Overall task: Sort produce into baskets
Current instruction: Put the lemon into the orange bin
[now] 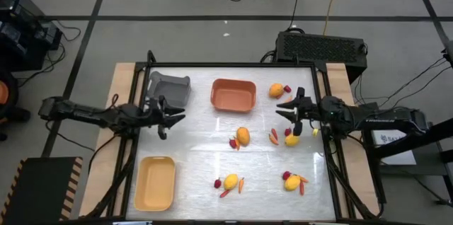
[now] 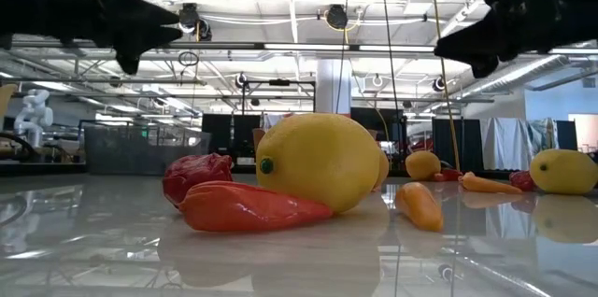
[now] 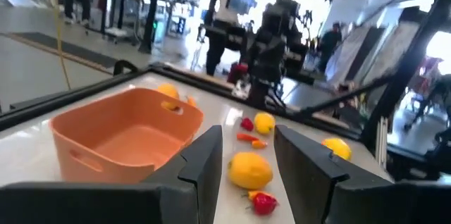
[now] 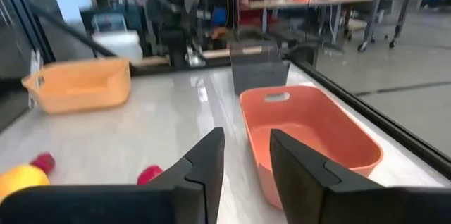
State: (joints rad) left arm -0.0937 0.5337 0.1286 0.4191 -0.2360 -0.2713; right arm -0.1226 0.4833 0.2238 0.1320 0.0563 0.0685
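Three baskets stand on the white table: a grey one (image 1: pixel 170 88) at the far left, an orange one (image 1: pixel 233 95) at the far middle, and a pale yellow one (image 1: pixel 156 182) at the near left. Yellow fruits (image 1: pixel 243 136), small red berries (image 1: pixel 232 142) and orange carrot sticks (image 1: pixel 274 136) lie scattered over the middle and right. My left gripper (image 1: pixel 180 115) (image 3: pixel 248 139) hangs open above the table by the grey basket, pointing level toward the right. My right gripper (image 1: pixel 279 110) (image 4: pixel 246 139) hangs open opposite it, right of the orange basket (image 4: pixel 310 139).
More groups of produce lie near the front edge (image 1: pixel 231 181) (image 1: pixel 291 182) and at the far right corner (image 1: pixel 276 90). A black metal frame (image 1: pixel 325 147) rims the table. The strip between the two grippers, in front of the orange basket, holds a yellow fruit, a red berry and a bit of carrot.
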